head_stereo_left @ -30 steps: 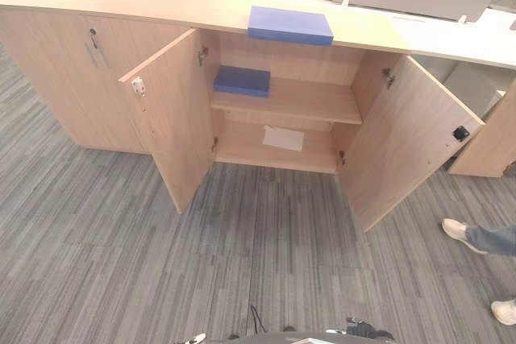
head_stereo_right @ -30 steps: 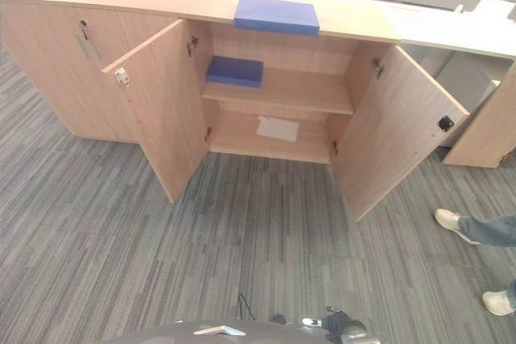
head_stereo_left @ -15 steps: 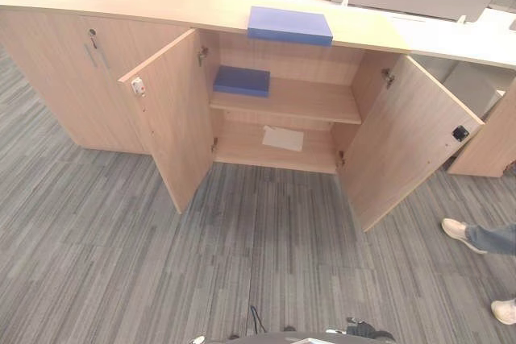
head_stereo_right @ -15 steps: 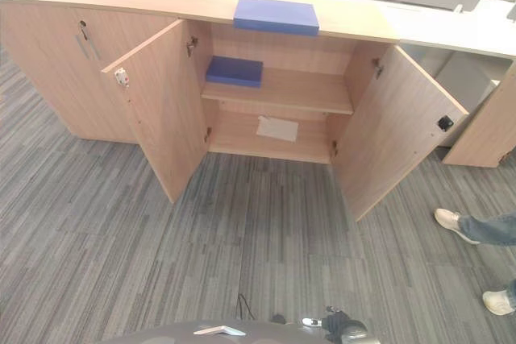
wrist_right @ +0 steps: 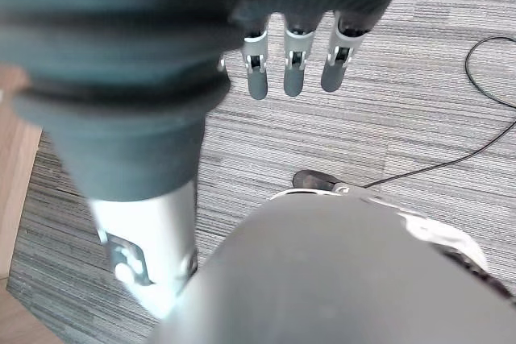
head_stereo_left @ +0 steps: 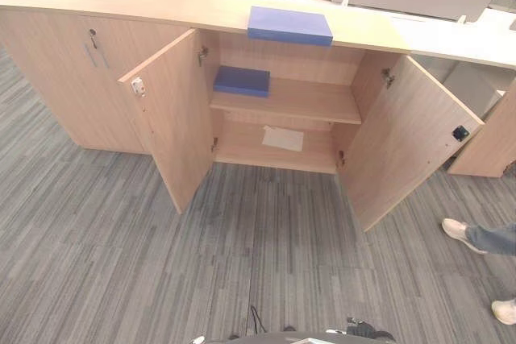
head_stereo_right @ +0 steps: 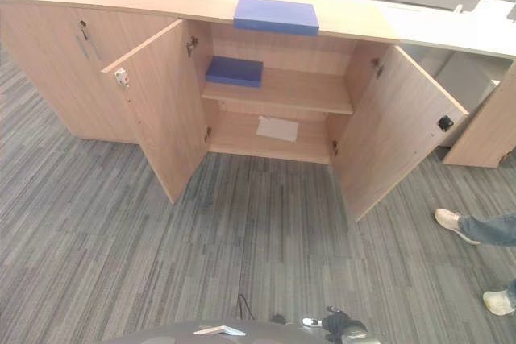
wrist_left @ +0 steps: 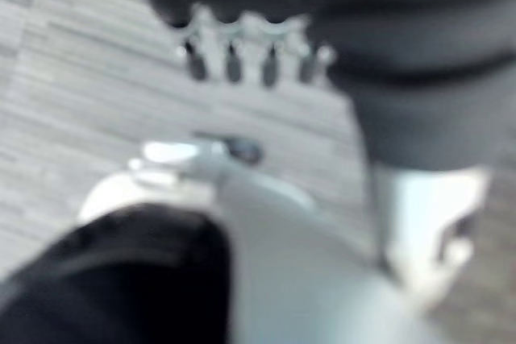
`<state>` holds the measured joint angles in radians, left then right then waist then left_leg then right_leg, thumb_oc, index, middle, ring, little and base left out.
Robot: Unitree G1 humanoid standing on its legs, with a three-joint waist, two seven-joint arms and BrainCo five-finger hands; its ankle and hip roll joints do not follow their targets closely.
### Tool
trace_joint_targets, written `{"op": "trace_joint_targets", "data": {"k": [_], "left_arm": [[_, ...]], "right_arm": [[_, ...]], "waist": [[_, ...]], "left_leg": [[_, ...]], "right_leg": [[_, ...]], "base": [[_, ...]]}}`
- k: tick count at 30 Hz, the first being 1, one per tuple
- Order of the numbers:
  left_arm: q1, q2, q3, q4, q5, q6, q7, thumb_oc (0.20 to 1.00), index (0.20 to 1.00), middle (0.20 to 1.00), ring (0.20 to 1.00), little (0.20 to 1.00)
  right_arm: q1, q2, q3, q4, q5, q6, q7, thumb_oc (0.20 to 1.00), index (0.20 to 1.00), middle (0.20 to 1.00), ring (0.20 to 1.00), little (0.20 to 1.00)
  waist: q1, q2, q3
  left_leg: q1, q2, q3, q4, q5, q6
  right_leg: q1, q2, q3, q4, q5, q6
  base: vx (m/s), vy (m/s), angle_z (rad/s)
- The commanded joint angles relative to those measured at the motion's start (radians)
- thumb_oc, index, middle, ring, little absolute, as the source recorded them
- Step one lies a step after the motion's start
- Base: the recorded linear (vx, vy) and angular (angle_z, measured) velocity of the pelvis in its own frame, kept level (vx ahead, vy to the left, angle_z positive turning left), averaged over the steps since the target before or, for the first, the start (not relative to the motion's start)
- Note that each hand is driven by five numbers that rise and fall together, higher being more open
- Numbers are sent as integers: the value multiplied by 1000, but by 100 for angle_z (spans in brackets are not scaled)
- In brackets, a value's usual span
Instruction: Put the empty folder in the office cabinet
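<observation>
Flat blue folder (head_stereo_left: 290, 25): on top of the open light-wood cabinet (head_stereo_left: 286, 99).
Left hand (wrist_left: 242, 58): fingers seemingly relaxed, empty.
Right hand (wrist_right: 294, 66): fingers straight, empty.

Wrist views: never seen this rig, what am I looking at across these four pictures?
A two-legged humanoid with fingered hands. The two eye views come from its head camera, looking down at an open cabinet: one blue folder lies on top, another blue folder on the upper shelf, a sheet of paper on the lower. A person's shoes show at the right. Each wrist view looks along one hand: left hand and right hand hang over carpet, fingers relaxed, holding nothing.
</observation>
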<state>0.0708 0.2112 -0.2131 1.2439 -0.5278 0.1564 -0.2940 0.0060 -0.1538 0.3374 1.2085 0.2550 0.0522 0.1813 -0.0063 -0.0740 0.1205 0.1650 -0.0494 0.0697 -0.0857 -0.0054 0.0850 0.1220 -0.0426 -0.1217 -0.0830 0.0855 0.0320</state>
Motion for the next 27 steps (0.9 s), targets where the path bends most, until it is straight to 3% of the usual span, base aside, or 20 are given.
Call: {"op": "trace_joint_targets", "data": {"k": [1, 11, 20, 24, 25, 26, 27], "left_arm": [[-58, -58, -45, 23, -24, 29, 12, 1000, 1000, 1000, 1000, 1000], [-73, -49, -48, 3, -33, 78, 16, 1000, 1000, 1000, 1000, 1000], [-74, -43, -40, 8, -41, 85, 17, 1000, 1000, 1000, 1000, 1000], [-75, -42, -37, 10, -32, 88, 22, 1000, 1000, 1000, 1000, 1000], [-74, -41, -35, 8, -21, 90, 21, 1000, 1000, 1000, 1000, 1000], [-75, -38, -31, 5, -12, 97, 25, 1000, 1000, 1000, 1000, 1000], [-79, -32, -30, -5, 6, 100, 40, 1000, 1000, 1000, 1000, 1000]], "right_arm": [[-45, -44, -13, 15, -23, 22, -17, 1000, 1000, 1000, 1000, 1000], [-43, -57, -29, 31, -24, 16, -7, 1000, 1000, 1000, 1000, 1000], [-36, -61, -32, 35, -51, 4, -10, 1000, 1000, 1000, 1000, 1000], [-35, -61, -33, 37, -47, -44, -47, 1000, 1000, 1000, 1000, 1000], [-36, -60, -37, 34, -36, -99, -85, 1000, 1000, 1000, 1000, 1000], [-42, -61, -46, 14, 2, -155, -130, 1000, 1000, 1000, 1000, 1000], [-49, -60, -46, -41, 1, -167, -160, 1000, 1000, 1000, 1000, 1000]], "waist": [[-6, 55, 24], [-7, 57, 12], [-10, 59, 14], [-7, 62, 15], [-5, 65, 15], [-7, 71, 18], [-18, 77, 37]], "left_leg": [[-7, -19, 22, -2, -90, -17], [-11, -21, 25, -2, -90, -14], [-10, -26, 30, -2, -94, -8], [-14, -28, 26, -2, -92, -6], [-17, -29, 24, -2, -91, -3], [-24, -30, 29, -2, -91, 5], [-36, -29, 37, -2, -81, 21]], "right_leg": [[27, 50, -5, 41, -135, 11], [22, 49, -1, 40, -134, 15], [16, 41, 1, 46, -132, 20], [12, 37, -4, 58, -134, 22], [8, 32, -9, 79, -144, 24], [-13, 27, -19, 140, -168, 25], [-85, 18, -14, 286, -160, 34]], "base": [[0, 0, 0], [0, 0, 0], [26, 28, -1], [27, 30, 0], [65, 57, 1], [10, 65, 1], [-60, 57, -9]]}}
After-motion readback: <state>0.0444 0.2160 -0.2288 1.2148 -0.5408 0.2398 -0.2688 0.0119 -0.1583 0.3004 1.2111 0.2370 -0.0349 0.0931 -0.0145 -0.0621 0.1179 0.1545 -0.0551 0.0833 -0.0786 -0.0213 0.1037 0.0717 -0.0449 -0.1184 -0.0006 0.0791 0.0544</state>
